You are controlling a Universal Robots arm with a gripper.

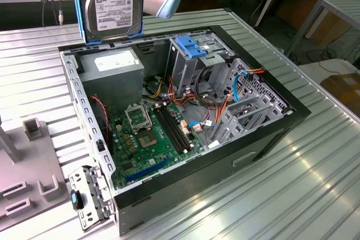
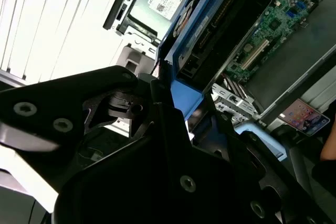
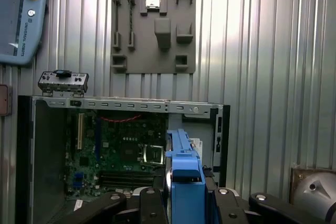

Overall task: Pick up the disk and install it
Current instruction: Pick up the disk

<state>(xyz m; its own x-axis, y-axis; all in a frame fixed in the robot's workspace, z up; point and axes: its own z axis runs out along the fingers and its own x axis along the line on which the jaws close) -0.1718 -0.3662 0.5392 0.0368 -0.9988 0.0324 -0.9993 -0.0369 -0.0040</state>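
Pinching the disk (image 1: 112, 4) by its blue carrier rails, the claw (image 3: 185, 196) holds it on edge, white label facing the exterior view. Disk hangs in the air, clear of the open computer case (image 1: 275, 130) beneath. Green motherboard (image 3: 121, 150) lies below the claw. Drive cage with blue bracket (image 1: 192, 46) sits lower, beside.

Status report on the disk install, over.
Tool shut on the disk. Disk upright, aloft above the open computer case, not yet installed. Cable bundle lies beside the drive cage.
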